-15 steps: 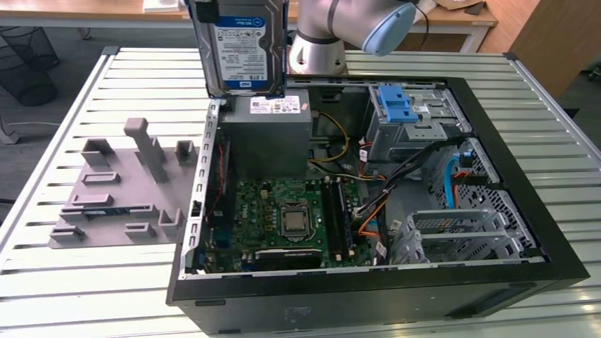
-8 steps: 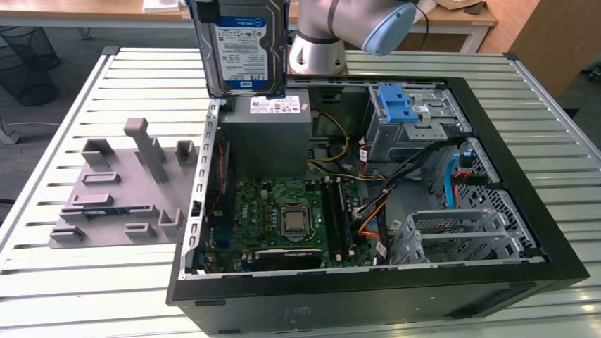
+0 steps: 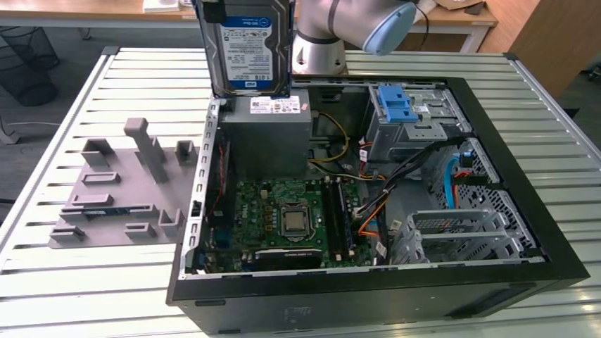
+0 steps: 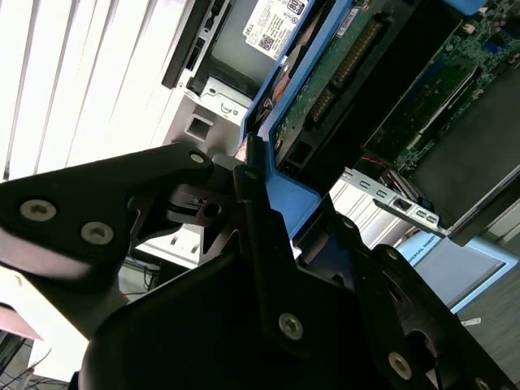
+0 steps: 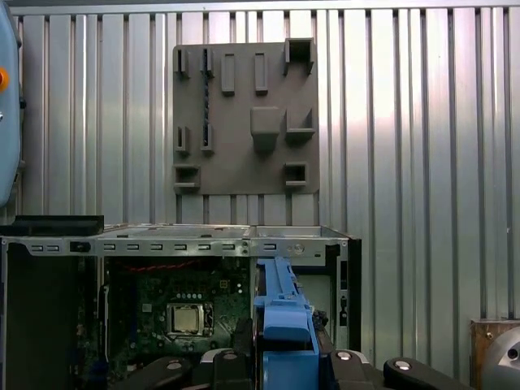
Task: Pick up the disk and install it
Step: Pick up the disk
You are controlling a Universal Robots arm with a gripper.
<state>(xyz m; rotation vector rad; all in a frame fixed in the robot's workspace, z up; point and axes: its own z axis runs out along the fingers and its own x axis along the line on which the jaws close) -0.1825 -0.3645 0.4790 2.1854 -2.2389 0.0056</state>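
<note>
The disk [image 3: 246,46], a silver hard drive with a white-and-blue label in a blue carrier frame, hangs upright in the air above the back left corner of the open computer case [image 3: 526,204] in the exterior view. In the second wrist view my gripper [image 4: 231,175] is shut on the blue carrier edge of the disk [image 4: 341,73], whose green circuit board side shows. In the first wrist view the disk's blue carrier [image 5: 284,321] sits between my black fingers [image 5: 223,361], above the case.
Inside the case lie the motherboard [image 3: 291,215], a grey power-supply box [image 3: 267,134], a metal bay with a blue latch piece [image 3: 399,105] and a drive cage [image 3: 469,232]. A grey fixture plate [image 3: 117,190] rests on the slatted metal table [image 3: 56,282].
</note>
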